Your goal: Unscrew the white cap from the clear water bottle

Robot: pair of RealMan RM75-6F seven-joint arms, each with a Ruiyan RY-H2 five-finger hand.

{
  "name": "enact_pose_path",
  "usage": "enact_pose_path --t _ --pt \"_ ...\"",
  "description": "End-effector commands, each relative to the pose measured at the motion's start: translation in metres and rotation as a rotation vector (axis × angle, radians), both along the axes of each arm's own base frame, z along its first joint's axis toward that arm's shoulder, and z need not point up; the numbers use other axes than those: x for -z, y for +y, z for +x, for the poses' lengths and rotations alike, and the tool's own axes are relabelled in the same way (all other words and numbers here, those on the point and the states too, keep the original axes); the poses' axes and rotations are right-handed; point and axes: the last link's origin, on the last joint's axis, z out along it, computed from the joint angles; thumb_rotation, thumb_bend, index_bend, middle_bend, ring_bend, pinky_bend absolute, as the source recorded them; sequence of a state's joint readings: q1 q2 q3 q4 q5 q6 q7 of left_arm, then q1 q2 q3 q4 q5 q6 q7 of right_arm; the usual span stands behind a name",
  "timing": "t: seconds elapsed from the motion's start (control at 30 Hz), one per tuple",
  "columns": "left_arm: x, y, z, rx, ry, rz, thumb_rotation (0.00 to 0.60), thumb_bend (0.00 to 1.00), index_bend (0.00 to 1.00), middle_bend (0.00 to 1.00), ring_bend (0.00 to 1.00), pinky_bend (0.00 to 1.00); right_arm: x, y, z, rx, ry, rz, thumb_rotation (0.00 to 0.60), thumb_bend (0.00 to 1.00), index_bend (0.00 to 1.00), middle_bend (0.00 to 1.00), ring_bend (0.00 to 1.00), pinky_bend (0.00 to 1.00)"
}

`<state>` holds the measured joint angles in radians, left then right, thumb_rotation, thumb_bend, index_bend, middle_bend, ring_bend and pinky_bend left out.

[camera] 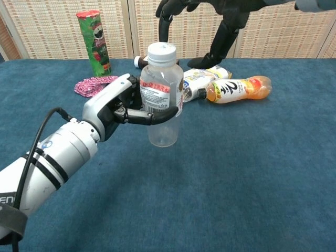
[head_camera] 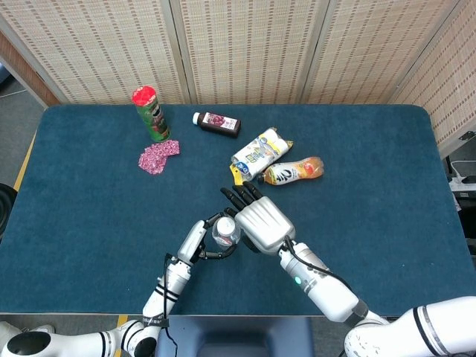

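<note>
Our left hand point(camera: 118, 105) wraps the clear water bottle point(camera: 163, 97) around its labelled middle, fingers curled across the front, and holds it upright and lifted off the blue table point(camera: 252, 168) in front of our chest. We judge that this grip is chosen to keep the body from spinning while leaving the white cap point(camera: 161, 52) bare on top. Our right hand point(head_camera: 264, 223) hangs just above and beside the cap with its dark fingers point(camera: 167, 21) spread and pointing down, holding nothing; in the chest view one fingertip sits just behind the cap, and we cannot tell whether it touches. We read this as the approach to the twist, the cap not yet gripped. Well apart at the far side lie an orange drink bottle point(camera: 239, 88), a yellow packet point(head_camera: 260, 149), a small dark bottle point(head_camera: 217, 122), a red-topped can point(camera: 94, 42) and a pink wrapper point(camera: 92, 84), out of the way.
</note>
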<state>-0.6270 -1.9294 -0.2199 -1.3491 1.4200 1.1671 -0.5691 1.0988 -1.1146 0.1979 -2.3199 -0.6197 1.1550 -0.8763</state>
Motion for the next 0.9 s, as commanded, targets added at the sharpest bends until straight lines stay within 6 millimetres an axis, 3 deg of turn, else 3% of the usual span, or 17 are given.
enact_pose_path --t 0.03,0.63,0.9 --pt "0.000 0.001 -0.001 -0.001 0.003 -0.003 0.600 0.71 0.77 0.85 0.59 0.54 0.000 0.001 0.000 0.001 0.001 0.006 0.600 0.31 0.31 0.00 0.00 0.00" --pt "0.004 0.009 0.000 0.021 0.041 -0.026 0.600 0.74 0.78 0.88 0.63 0.58 0.006 0.008 0.008 -0.040 0.035 0.036 0.600 0.31 0.32 0.00 0.00 0.00" --pt "0.005 0.009 -0.004 0.021 0.070 -0.011 0.600 0.76 0.78 0.89 0.64 0.60 -0.003 -0.001 -0.002 0.002 -0.007 -0.004 0.600 0.31 0.22 0.00 0.00 0.00"
